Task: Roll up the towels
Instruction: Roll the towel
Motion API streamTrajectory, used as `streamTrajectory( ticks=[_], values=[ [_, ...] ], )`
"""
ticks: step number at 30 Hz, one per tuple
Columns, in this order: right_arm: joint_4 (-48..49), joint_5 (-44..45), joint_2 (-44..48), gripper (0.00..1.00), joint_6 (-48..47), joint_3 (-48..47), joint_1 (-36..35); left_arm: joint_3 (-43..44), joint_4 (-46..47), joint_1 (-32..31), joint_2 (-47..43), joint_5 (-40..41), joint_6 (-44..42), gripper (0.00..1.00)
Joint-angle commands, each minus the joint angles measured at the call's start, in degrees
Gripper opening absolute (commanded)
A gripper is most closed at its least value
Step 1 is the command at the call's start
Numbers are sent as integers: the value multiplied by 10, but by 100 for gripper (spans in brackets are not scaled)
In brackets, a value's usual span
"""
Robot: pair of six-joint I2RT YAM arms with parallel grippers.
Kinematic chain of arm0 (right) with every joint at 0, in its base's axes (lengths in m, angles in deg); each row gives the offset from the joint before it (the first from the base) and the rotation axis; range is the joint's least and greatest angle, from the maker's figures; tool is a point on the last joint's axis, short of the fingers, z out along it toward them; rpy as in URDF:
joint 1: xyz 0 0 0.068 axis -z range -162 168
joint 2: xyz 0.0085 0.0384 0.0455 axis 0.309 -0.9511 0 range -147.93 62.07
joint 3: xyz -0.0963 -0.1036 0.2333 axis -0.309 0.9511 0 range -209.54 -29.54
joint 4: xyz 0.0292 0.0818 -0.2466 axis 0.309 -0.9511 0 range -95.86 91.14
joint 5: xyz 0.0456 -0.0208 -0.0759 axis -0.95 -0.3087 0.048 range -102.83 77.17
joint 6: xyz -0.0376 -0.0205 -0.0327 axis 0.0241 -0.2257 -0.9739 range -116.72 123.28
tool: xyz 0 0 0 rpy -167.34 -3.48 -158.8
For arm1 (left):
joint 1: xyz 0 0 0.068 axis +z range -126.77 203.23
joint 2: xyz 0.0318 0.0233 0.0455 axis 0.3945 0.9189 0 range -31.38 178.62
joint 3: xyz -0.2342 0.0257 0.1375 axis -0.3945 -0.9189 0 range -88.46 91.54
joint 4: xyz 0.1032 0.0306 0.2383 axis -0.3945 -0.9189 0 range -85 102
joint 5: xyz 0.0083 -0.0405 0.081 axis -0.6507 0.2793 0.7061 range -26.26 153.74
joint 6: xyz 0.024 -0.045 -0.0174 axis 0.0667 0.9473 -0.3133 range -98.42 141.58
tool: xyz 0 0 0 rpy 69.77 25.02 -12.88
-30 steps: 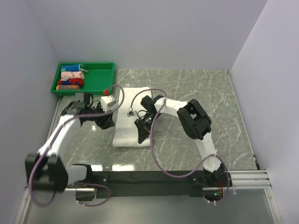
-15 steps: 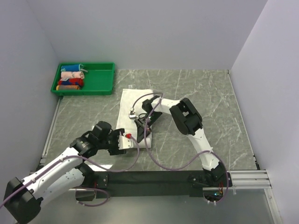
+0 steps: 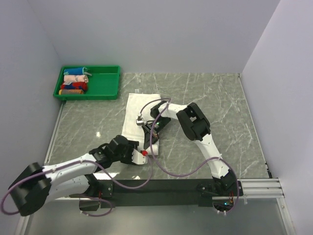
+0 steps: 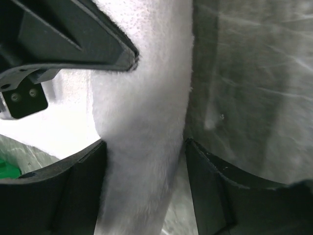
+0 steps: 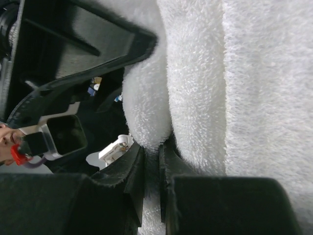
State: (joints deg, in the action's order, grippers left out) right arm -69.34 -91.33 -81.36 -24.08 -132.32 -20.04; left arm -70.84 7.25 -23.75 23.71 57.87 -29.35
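The white towel (image 3: 136,112) lies flat on the marble table, its long side running away from the arms. My right gripper (image 3: 148,138) sits at its near right corner and is shut on a thin fold of the towel (image 5: 244,73), pinched between narrow jaws (image 5: 151,181). My left gripper (image 3: 141,151) lies low at the towel's near edge. In the left wrist view a thick fold of towel (image 4: 146,98) runs between its wide-apart fingers (image 4: 144,191); the jaws are open, with a thin gap on the right side.
A green tray (image 3: 116,81) at the back left holds small colourful rolled cloths (image 3: 74,81). Purple cables loop from both arms over the near part of the table. Walls close in the left, back and right sides.
My left arm has swung from the towel's left side down to its near edge, and its jaws have widened. The right gripper has stayed at the towel's near edge and still pinches it.
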Motion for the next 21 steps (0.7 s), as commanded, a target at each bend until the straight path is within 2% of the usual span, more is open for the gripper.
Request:
streamTrajectory(
  ticks=[1, 4, 5, 7, 8, 9, 11, 12, 13, 17, 21],
  values=[
    [-9, 47, -18, 0, -33, 10, -4, 13, 35, -5, 72, 31, 11, 67],
    [-12, 50, -12, 0, -37, 11, -5, 43, 1, -5, 105, 5, 20, 55],
    [-11, 58, -4, 1, -33, 11, -3, 53, -45, -5, 113, -14, 21, 46],
    [-10, 70, 10, 15, -24, 13, 4, 98, -119, -5, 152, -66, 25, 28],
    [-8, 82, 36, 21, -13, 21, 9, 115, -188, -3, 167, -86, 30, 16],
    [5, 90, 53, 35, -4, 29, 23, 144, -213, 2, 178, -102, 45, 12],
    [39, 129, 114, 43, 46, 64, 42, 172, -279, 9, 193, -159, 44, 2],
    [79, 152, 134, 50, 66, 75, 61, 174, -288, 9, 191, -169, 46, 1],
    [94, 171, 174, 51, 79, 83, 73, 179, -298, 9, 188, -179, 51, 1],
    [148, 276, 257, 53, 137, 101, 126, 212, -360, 14, 218, -203, 53, 1],
    [183, 322, 347, 53, 156, 127, 183, 248, -383, 37, 279, -226, 69, 1]
  ],
)
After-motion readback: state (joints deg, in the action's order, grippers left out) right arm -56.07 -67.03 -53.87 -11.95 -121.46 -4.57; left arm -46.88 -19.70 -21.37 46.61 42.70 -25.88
